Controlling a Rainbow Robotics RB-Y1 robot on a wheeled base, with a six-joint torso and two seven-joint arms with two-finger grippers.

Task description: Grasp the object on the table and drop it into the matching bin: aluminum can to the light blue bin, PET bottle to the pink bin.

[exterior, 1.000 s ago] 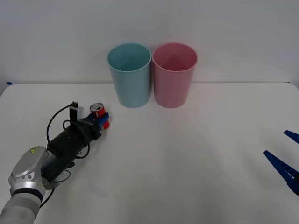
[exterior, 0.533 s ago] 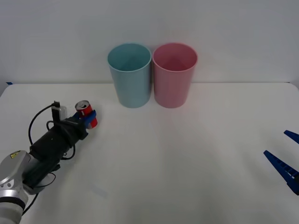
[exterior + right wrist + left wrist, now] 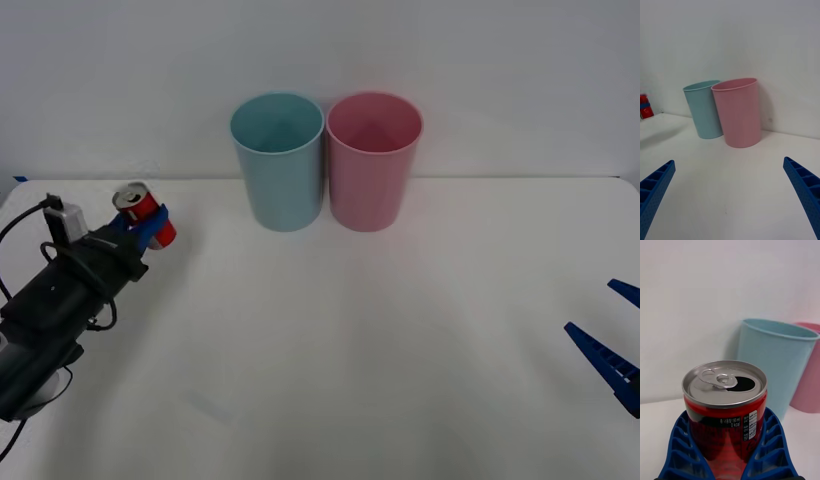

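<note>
Left gripper (image 3: 150,226) clamping aluminum can (image 3: 143,211) upright, left of light blue bin (image 3: 279,160), raising it for rim clearance; right gripper (image 3: 612,345) idling, fingers apart, far right of light blue bin.

table (image 3: 330,340) open mid-span | obstacles: light blue bin (image 3: 279,160), pink bin (image 3: 373,160) touching, far edge

The front camera is looking down from high up at the white table (image 3: 380,340), facing the wall. The left wrist camera is sitting very close behind the red can (image 3: 725,408), looking toward the light blue bin (image 3: 775,363). The right wrist camera is looking low across the table from farther back. All three are seeing the light blue bin and the pink bin (image 3: 738,112).
</note>
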